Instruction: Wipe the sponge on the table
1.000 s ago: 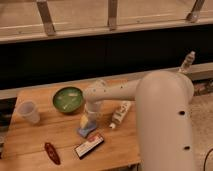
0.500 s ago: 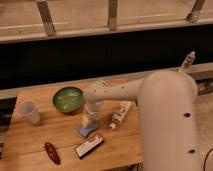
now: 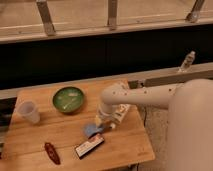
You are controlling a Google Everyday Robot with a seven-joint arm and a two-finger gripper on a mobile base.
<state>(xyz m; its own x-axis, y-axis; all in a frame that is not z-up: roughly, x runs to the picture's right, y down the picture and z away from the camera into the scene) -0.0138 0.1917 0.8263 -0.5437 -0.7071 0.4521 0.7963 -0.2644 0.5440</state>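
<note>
1. There's the sponge (image 3: 90,130), a small, soft-looking light-blue pad, sitting on the wooden table (image 3: 55,131) just below the frame's centre.
2. The gripper (image 3: 103,124) is down at the sponge's right edge, touching it. It is shut, but whether it has hold of the pad, I cannot tell.
3. The green bowl (image 3: 68,99), up and left of the sponge, shows pale streaks inside that are too blurred to name.
4. The clear cup (image 3: 29,112) stands upright at far left, its contents unclear.
5. A black-and-white box (image 3: 90,146) lies just below the sponge.

a: where's my gripper (image 3: 103,124) sitting?
b: low by the sponge (image 3: 91,130), mid table (image 3: 55,128). box (image 3: 90,146) just beside it (tight), white carton (image 3: 121,113) crowding the other side. i see bare planks toward the cup (image 3: 28,111).
</note>
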